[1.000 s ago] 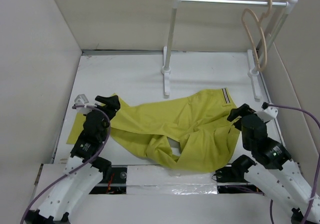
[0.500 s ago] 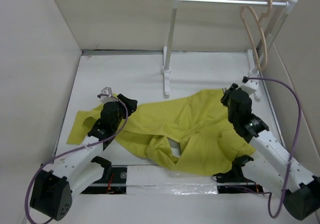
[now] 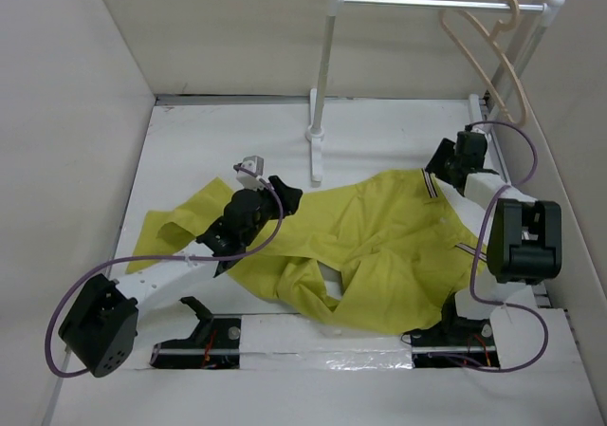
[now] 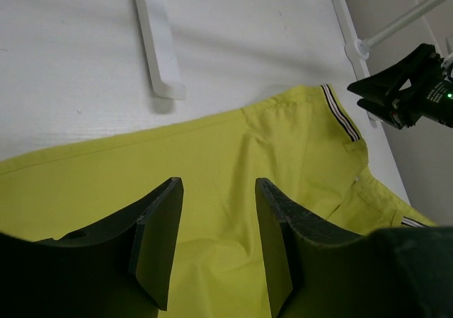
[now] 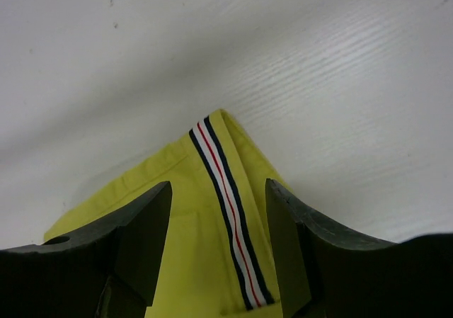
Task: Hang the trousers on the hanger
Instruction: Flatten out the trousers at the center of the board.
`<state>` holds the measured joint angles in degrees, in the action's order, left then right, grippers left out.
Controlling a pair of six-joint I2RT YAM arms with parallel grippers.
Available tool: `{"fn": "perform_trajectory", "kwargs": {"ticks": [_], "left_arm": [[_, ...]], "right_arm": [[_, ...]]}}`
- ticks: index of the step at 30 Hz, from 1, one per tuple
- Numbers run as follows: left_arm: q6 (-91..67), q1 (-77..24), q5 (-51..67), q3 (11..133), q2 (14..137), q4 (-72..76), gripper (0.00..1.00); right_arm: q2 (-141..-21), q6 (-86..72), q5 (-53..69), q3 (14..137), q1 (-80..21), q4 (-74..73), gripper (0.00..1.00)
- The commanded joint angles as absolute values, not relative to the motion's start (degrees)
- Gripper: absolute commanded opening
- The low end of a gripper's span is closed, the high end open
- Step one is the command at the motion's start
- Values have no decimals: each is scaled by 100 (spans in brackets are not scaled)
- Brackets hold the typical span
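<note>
From above, the trousers (image 3: 370, 246) lie crumpled across the white table (image 3: 218, 132), legs trailing toward the left and the striped waistband (image 3: 430, 183) at the far right. The hanger (image 3: 486, 46) hangs from the right end of the rail rack (image 3: 324, 75), well apart from the cloth. Both arms have moved within the last second. The left gripper (image 3: 283, 196), which sat near the left-hand leg, is now over the far edge of the cloth close to the rack's left foot. The right gripper (image 3: 438, 168), which was higher up beside the right side of the trousers, now points at the waistband corner. The hanger also sits at a different slant on the rail than a moment ago (it looks to have swung, though what nudged it cannot be told). On the left wrist view, the fingers (image 4: 157, 240) stand apart with only flat yellow cloth showing through the gap, and nothing is pinched. On the right wrist view, the fingers (image 5: 138, 240) are likewise spread, one on either side of the waistband's striped corner; whether the tips touch the cloth cannot be told. Judging from this, the left arm has moved rightward along the top edge of the garment and the right arm down to its striped corner, and the step in hand is a grasp at the waistband. The trousers are not yet lifted, so the hanging itself is all still to do.
</note>
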<state>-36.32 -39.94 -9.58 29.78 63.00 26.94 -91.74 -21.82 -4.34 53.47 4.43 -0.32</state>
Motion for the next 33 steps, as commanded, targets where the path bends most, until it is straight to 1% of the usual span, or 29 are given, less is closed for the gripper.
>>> {"fn": "perform_trajectory", "kwargs": {"ticks": [1, 3, 5, 10, 13, 16, 17, 18, 20, 21, 22, 24, 25, 27, 28, 29, 30, 33], "left_arm": [[-3165, -4042, -1248, 3068, 6232, 3278, 43], [-2963, -4043, -1362, 3076, 6188, 3296, 44], [-2874, -4043, -1354, 3120, 6153, 3235, 44], [-2830, -4043, -1248, 2997, 5872, 3147, 45], [-2804, -4043, -1362, 2936, 5564, 3015, 46], [-2804, -4043, -1547, 2796, 5274, 3041, 46], [-2821, -4043, -1556, 2786, 5239, 3015, 46], [-2830, -4043, -1547, 2777, 5177, 2997, 46], [-2847, -4043, -1486, 2769, 5142, 2988, 47], [-2856, -4043, -1468, 2760, 5133, 3040, 46], [-2865, -4043, -1459, 2742, 5150, 3058, 46], [-2891, -4043, -1415, 2777, 5203, 2989, 46], [-2900, -4043, -1398, 2812, 5194, 2962, 47], [-2900, -4043, -1345, 2778, 5177, 3014, 46], [-2918, -4043, -1336, 2725, 5168, 3067, 47], [-2909, -4043, -1353, 2725, 5168, 3076, 47], [-2909, -4043, -1362, 2742, 5177, 3007, 47], [-2909, -4043, -1345, 2786, 5229, 2997, 47]], "right_arm": [[-9553, -2013, 535, 5853, 615, 115, 61], [-9824, -1987, 659, 6081, 615, 79, 61], [-10089, -1960, 896, 6492, 668, -367, 61], [-10747, -1776, 1291, 6925, 729, -885, 61], [-11012, -1591, 1126, 7303, 625, -1282, 61], [-11022, -1582, 854, 7208, 572, -1415, 61], [-10961, -1582, 792, 7164, 571, -1415, 59], [-10943, -1582, 756, 7128, 571, -1415, 54], [-10890, -1600, 695, 7049, 571, -1398, 49], [-10820, -1608, 668, 7023, 571, -1389, 42], [-10785, -1635, 616, 6979, 571, -1363, 29], [-10740, -1652, 607, 6926, 571, -1292, 16], [-10662, -1687, 624, 6908, 571, -1248, 1], [-10478, -1810, 676, 6681, 685, -898, 0], [-10172, -2011, 746, 6523, 686, -705, 0], [-10004, -2134, 756, 6365, 781, -251, 0], [-9828, -2258, 730, 6094, 913, -81, 0], [-9326, -2785, 642, 5793, 1238, 491, 0]]}}
